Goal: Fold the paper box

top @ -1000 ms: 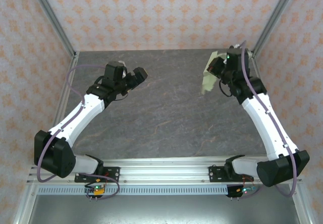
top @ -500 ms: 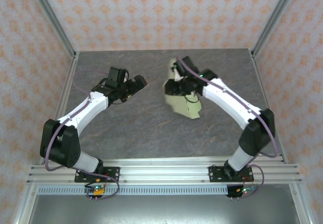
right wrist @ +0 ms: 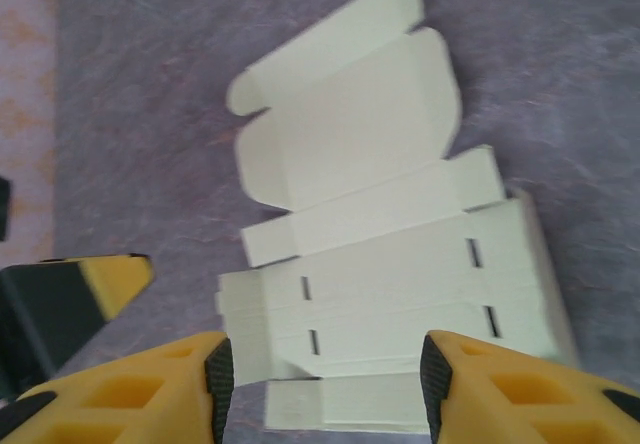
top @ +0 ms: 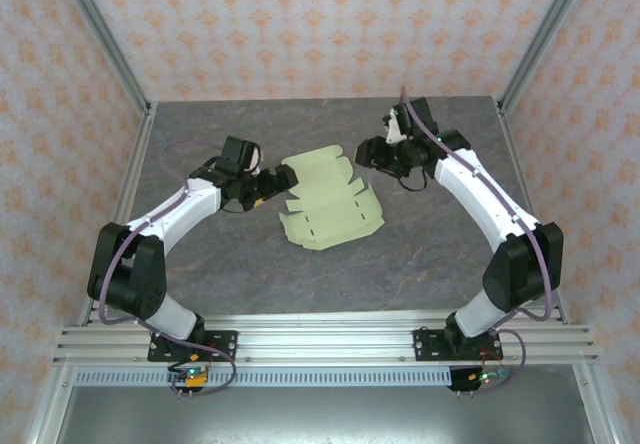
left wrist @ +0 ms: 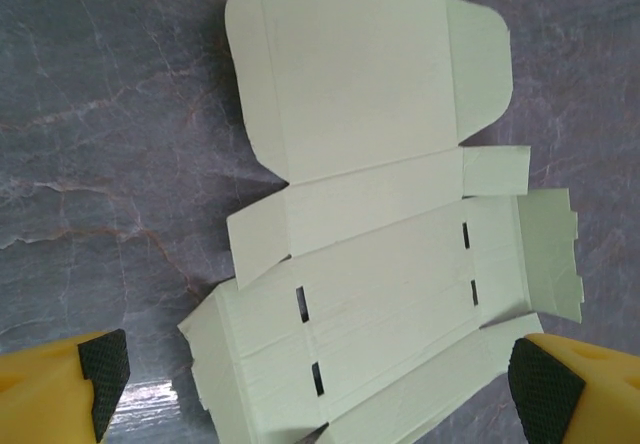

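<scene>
The paper box [top: 330, 202] is a pale green die-cut sheet lying flat and unfolded on the dark table, mid-way between the arms. In the left wrist view the sheet [left wrist: 380, 224] shows its flaps, creases and four slots. My left gripper [top: 282, 177] hovers at the sheet's left edge, open wide [left wrist: 320, 389], its black pads [left wrist: 100, 369] apart above the card. My right gripper [top: 368, 151] sits over the sheet's far right corner, open [right wrist: 325, 384], with the sheet [right wrist: 390, 254] below and nothing between its fingers.
The grey marbled table [top: 430, 254] is bordered by aluminium frame posts [top: 130, 134] and patterned walls. In the right wrist view, a yellow finger of the left gripper [right wrist: 85, 289] shows at the left, beside the sheet.
The right arm carried the sheet from the back right corner to the middle, laid it flat and let go. The left gripper moved down towards the sheet's edge.
</scene>
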Controlling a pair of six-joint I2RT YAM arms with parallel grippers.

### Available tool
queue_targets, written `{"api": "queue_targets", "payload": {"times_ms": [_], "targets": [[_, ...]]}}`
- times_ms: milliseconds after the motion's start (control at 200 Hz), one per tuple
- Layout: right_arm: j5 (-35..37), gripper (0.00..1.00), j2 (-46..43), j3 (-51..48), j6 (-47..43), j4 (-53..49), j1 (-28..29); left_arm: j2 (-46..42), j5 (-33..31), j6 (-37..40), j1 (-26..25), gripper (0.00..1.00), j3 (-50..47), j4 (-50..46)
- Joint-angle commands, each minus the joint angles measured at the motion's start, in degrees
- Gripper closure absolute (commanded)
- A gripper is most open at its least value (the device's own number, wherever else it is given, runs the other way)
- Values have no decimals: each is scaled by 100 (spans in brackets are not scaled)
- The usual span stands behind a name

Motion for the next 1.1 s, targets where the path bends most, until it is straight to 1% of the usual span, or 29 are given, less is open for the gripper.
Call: {"api": "queue_targets", "payload": {"times_ms": [0,120,200,335,425,531,596,716,746,766,801,826,861,891,986,1096], "targets": [[164,45,-38,-518,-281,-55,-203,151,378,199,4,4,-268,-213],[483,46,50,-869,-587,-57,-258,245,609,115,-99,8,-647,14],[581,46,167,-997,-732,-63,-259,343,745,97,-253,9,-721,43],[725,45,307,-1226,-919,140,-258,523,439,288,-636,12,-645,-130],[749,45,503,-1221,-1027,213,-263,692,330,318,-771,22,-554,-184],[666,44,825,-1127,-1153,255,-192,775,171,287,-817,29,-583,-125],[813,44,1019,-1053,-1199,277,-117,824,84,343,-810,32,-543,-169],[1000,45,1526,-695,-1108,280,48,879,-4,431,-813,44,-456,-259],[1099,47,1642,-574,-1078,240,76,879,-14,451,-814,48,-457,-242],[1151,50,1708,-521,-1067,223,90,885,-16,480,-811,51,-447,-244],[1200,60,1784,-462,-1040,213,101,893,-27,533,-802,56,-425,-265],[1236,70,1792,-458,-1016,243,97,906,-34,586,-809,61,-397,-297],[1272,77,1776,-478,-984,278,91,921,-51,636,-802,67,-341,-385],[1261,80,1739,-504,-968,303,78,931,-64,638,-805,71,-285,-483],[1027,82,1558,-610,-995,337,59,872,142,832,-804,83,-158,-618],[984,88,1331,-831,-1000,367,-23,747,134,869,-802,95,-142,-662]]}}
